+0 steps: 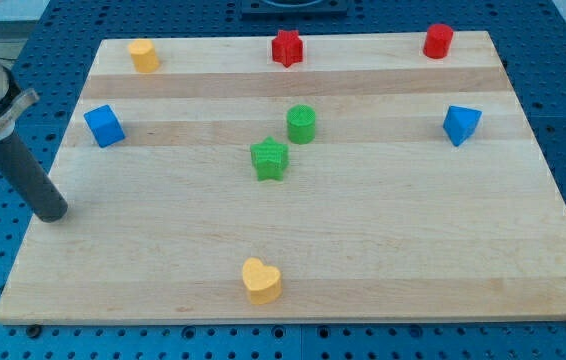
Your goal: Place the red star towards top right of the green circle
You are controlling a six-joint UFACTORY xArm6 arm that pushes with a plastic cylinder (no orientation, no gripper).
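While nothing on the board is being touched, seen from above and in front: a pale wooden board [363, 250] on a blue perforated bench.

Far left of the frame, at the board's left edge: my tip [55, 216], the lower end of a straight dark rod slanting down from a grey arm. No pincer here (only the bare rod, so nothing open, nothing closed, nothing held). Well apart from every block; nearest is the blue cube [104, 125], above and right of it.

Top centre, near the far edge: the small red star-shaped block [286, 47], the piece to be moved. Below it, about mid-board: the green round block [301, 123], with a green star-shaped block [270, 159] just beside it to the lower left. Red star almost directly above the green circle, slightly left, with a clear gap between.

Elsewhere: yellow block [143, 55] at top left, shape hard to make out; red cylinder [437, 40] at top right; blue angular block [460, 124] at right; yellow heart [261, 280] at bottom centre.

Judging by the layout, task not yet begun. Likely reason for the rod's position out at the left: room to swing round to the star's left side, then push rightward and a little down toward the spot above and right of the green circle.
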